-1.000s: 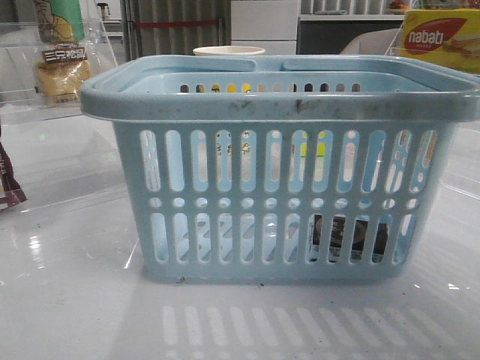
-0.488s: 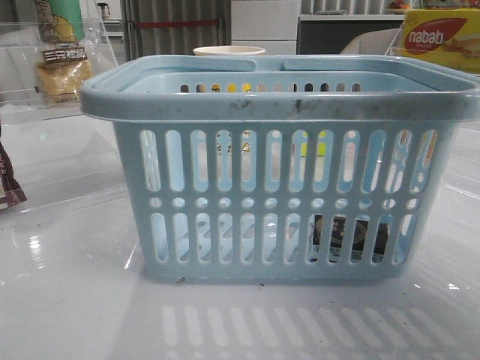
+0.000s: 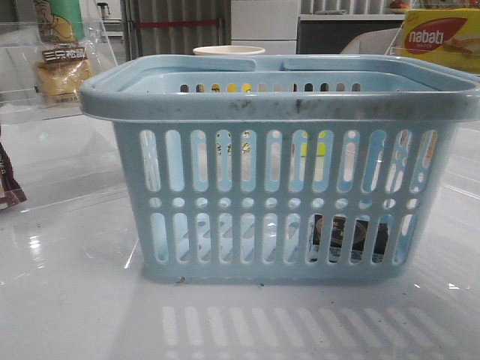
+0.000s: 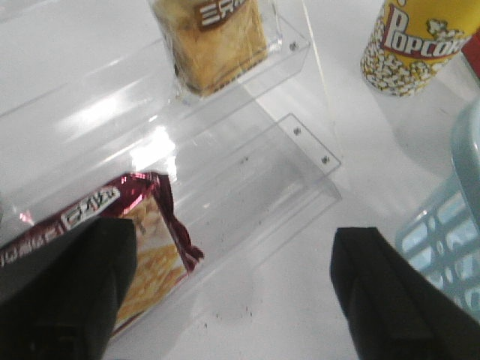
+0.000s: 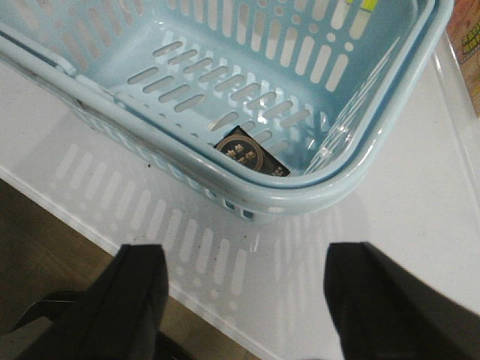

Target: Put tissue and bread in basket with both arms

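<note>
Bread (image 3: 64,73) sits on the clear shelf at far left, outside the basket (image 3: 285,105); your left pincer (image 4: 225,292) hangs released near it (above a maroon snack bag (image 4: 142,247)). Fetching it is your next step. Tissue (image 5: 251,155) already lies inside; right pincer (image 5: 240,300) released.
</note>
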Motion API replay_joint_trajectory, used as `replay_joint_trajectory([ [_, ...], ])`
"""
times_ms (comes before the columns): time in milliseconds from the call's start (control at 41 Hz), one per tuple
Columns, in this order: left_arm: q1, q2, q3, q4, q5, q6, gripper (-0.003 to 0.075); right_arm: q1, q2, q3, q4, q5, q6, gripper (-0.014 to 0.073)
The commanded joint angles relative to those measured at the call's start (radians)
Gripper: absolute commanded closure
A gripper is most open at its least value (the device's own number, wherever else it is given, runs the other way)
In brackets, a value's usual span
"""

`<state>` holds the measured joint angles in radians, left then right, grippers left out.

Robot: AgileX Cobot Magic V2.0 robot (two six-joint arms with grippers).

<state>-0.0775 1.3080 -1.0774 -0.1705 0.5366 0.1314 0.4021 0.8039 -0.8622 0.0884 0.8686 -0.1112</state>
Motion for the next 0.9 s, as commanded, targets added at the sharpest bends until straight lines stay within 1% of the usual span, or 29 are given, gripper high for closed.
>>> replay_joint_trajectory([
  [0, -0.007, 0.066, -0.116, -0.018, -0.091, -0.009, 0.013, -0.002, -0.008, -0.024, -0.008, -0.065, -0.007, 0.0043],
  [293, -0.007, 0.335, -0.375, -0.018, -0.13, -0.009, 0.013, -0.002, -0.008, -0.024, -0.008, -0.065, -0.007, 0.0043],
  [439, -0.003, 0.448, -0.473, -0.018, -0.133, -0.009, 0.013, -0.002, -0.008, -0.024, -0.008, -0.065, -0.007, 0.0043],
  [659, 0.035, 0.556, -0.554, -0.02, -0.135, -0.009, 0.0127, -0.002, -0.008, -0.024, -0.008, -0.065, -0.007, 0.0043],
  [805, 0.047, 0.602, -0.578, -0.025, -0.141, -0.011, 0.0086, -0.002, -0.008, -0.024, -0.008, -0.065, -0.007, 0.0043],
  [878, 0.044, 0.617, -0.585, -0.026, -0.128, -0.009, 0.0086, -0.002, -0.008, -0.024, -0.008, -0.065, -0.007, 0.0043],
])
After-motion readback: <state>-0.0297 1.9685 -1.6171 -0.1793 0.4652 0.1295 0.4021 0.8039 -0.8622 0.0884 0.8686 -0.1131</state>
